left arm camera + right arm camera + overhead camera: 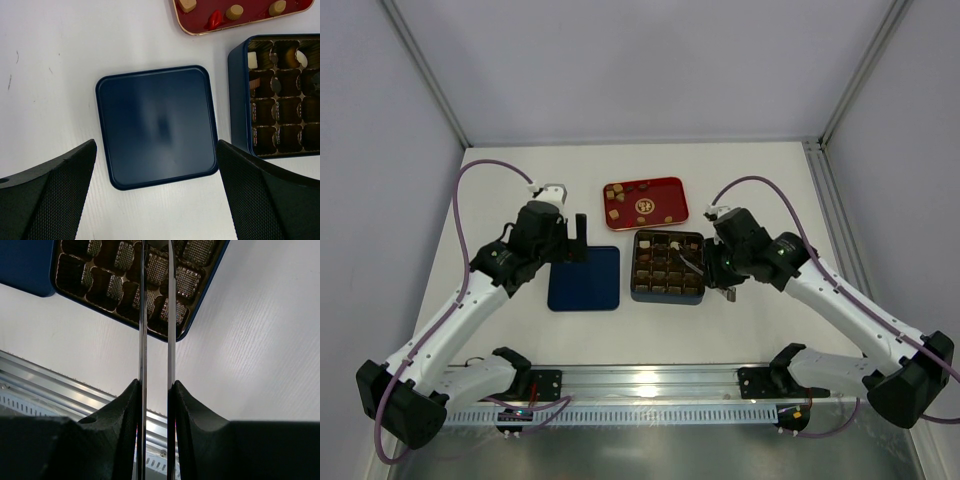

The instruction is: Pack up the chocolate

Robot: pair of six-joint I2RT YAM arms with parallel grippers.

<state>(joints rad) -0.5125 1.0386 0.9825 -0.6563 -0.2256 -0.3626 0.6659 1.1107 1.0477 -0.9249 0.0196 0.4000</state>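
Top external view: the gridded box [666,297] holds a few chocolate [614,213] pieces in its far cells. More pieces lie on the red tray [670,190] just behind the box, and a blue lid [584,279] lies flat just left of it. Left gripper [156,145] has its jaws wide apart over the lid; right gripper [155,384] is clamped on metal tweezers [143,315] over the box.

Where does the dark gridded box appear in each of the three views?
Top external: the gridded box is at the centre, just below the red tray.
Left wrist: at the right edge, partly cut off.
Right wrist: across the top, behind the tweezers held in the right gripper.
Shared landmark: the blue lid, lying flat beside the box in all three views.
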